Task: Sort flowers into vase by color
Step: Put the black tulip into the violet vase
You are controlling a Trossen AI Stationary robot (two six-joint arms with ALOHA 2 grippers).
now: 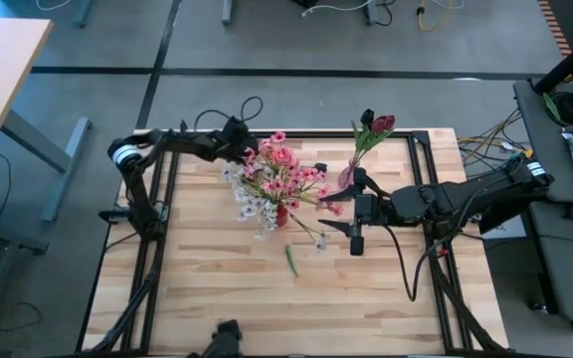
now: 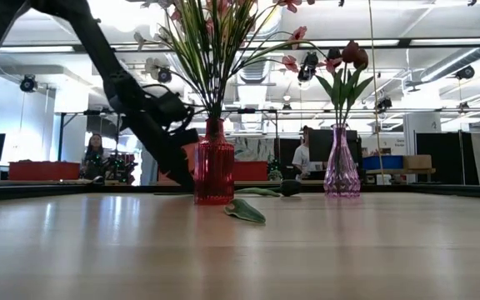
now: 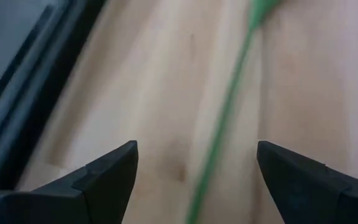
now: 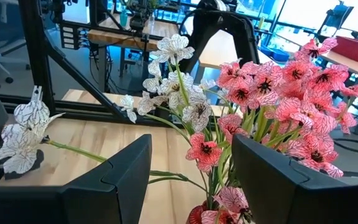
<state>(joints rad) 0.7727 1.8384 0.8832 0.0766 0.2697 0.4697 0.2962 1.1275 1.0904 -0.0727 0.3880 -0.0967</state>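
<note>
No readable labels or writing anywhere. Pink and white flowers [image 1: 275, 181] sit in the red vase [image 2: 214, 172] mid-worktop [image 1: 217, 288]; dark red buds [image 1: 376, 125] are in the pink vase [image 2: 341, 172]. Left gripper [image 3: 196, 177] hangs with jaws released, a green stem [image 3: 219, 130] between them. Right gripper [image 4: 191, 180] faces the bouquet, jaws spread, grasping nothing. A loose leaf [image 2: 246, 210] lies nearby.

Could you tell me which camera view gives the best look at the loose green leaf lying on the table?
The low view: the loose green leaf lies in plain sight on the table, in front of the red vase. The high view shows it only as a small green sliver below the bouquet. Neither wrist view shows it.
</note>
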